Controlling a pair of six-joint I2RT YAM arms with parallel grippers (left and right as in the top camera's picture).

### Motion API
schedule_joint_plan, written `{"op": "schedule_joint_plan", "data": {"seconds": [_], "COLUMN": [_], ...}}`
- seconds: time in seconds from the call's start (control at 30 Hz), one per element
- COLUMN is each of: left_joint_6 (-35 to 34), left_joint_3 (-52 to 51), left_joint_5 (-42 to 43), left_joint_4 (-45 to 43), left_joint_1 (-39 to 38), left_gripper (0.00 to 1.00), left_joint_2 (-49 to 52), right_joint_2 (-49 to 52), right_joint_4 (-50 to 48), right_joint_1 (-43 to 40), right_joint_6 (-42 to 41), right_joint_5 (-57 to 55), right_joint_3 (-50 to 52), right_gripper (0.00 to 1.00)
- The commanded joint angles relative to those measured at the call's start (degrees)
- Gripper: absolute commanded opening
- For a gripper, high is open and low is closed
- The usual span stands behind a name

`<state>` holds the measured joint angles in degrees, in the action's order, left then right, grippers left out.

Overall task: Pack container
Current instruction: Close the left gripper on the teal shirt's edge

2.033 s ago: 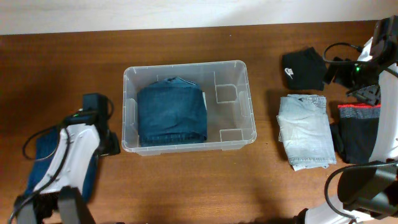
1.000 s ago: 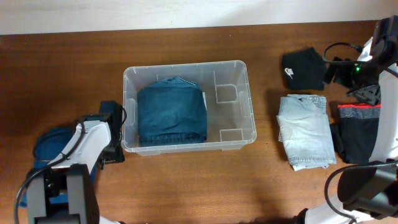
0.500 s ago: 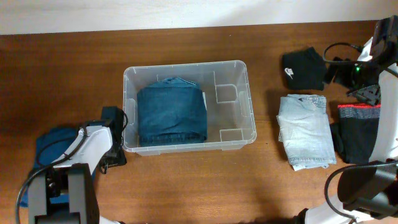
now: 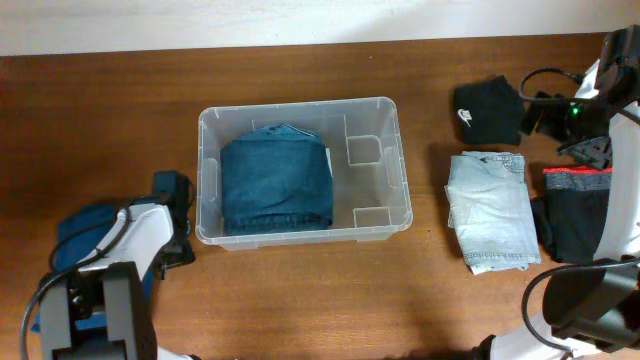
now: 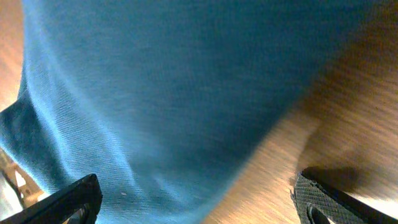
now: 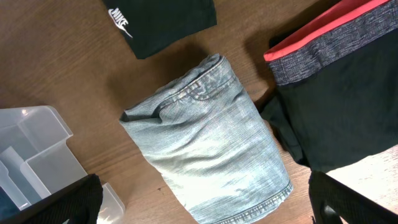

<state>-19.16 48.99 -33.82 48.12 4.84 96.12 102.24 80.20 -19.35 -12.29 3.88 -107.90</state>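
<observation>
The clear container (image 4: 300,103) stands mid-table with folded dark blue jeans (image 4: 276,186) in its left part; its corner shows in the right wrist view (image 6: 31,143). My left gripper (image 4: 170,198) is just left of the container, low over a blue garment (image 4: 72,232). In the left wrist view its fingers (image 5: 199,199) are spread wide and empty over that blue cloth (image 5: 155,81). My right gripper (image 4: 542,110) hovers at the far right, open (image 6: 205,199) and empty above folded light jeans (image 6: 205,137).
Folded light jeans (image 4: 490,210) lie right of the container. A black Nike garment (image 4: 488,110) lies behind them and black shorts with a red waistband (image 4: 575,210) beside them. Cables run by the right arm.
My left arm swung toward the container's left wall, then drew back slightly to the left. More of the blue garment shows. The right arm has not moved.
</observation>
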Motion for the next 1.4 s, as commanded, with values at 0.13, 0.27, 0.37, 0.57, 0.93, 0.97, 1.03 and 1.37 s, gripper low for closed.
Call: {"op": "schedule_joint_plan", "data": {"seconds": [0.13, 0.27, 0.37, 0.57, 0.93, 0.97, 1.03, 1.37], "left_joint_6": [-1.01, -0.98, -0.96, -0.76, 0.52, 1.46, 3.58, 4.7], "left_joint_3": [-1.49, -1.49, -1.49, -1.49, -1.49, -1.49, -1.49, -1.49], "left_joint_5": [-1.51, -1.53, -1.55, -2.6, -8.24, -8.28, -8.24, -6.08], "left_joint_4": [-1.27, -2.32, -3.39, -4.57, -5.29, -5.51, -6.51, -8.02], "left_joint_1": [4.94, 5.73, 5.84, 5.84, 5.84, 5.84, 6.03, 10.38], "left_gripper": [0.98, 0.98, 0.98, 0.98, 0.98, 0.98, 0.98, 0.91], "left_joint_2": [0.7, 0.7, 0.7, 0.7, 0.7, 0.7, 0.7, 0.7], "right_joint_2": [-0.28, -0.28, -0.28, -0.28, -0.28, -0.28, -0.28, -0.28], "right_joint_4": [-0.04, -0.04, -0.04, -0.04, -0.04, -0.04, -0.04, -0.04], "right_joint_1": [-0.17, -0.17, -0.17, -0.17, -0.17, -0.17, -0.17, -0.17], "right_joint_6": [-0.66, -0.66, -0.66, -0.66, -0.66, -0.66, -0.66, -0.66], "right_joint_5": [-0.72, -0.72, -0.72, -0.72, -0.72, -0.72, -0.72, -0.72], "right_joint_3": [-1.01, -1.01, -1.03, -1.03, -1.03, -1.03, -1.03, -1.03], "right_gripper": [0.98, 0.98, 0.98, 0.98, 0.98, 0.98, 0.98, 0.98]}}
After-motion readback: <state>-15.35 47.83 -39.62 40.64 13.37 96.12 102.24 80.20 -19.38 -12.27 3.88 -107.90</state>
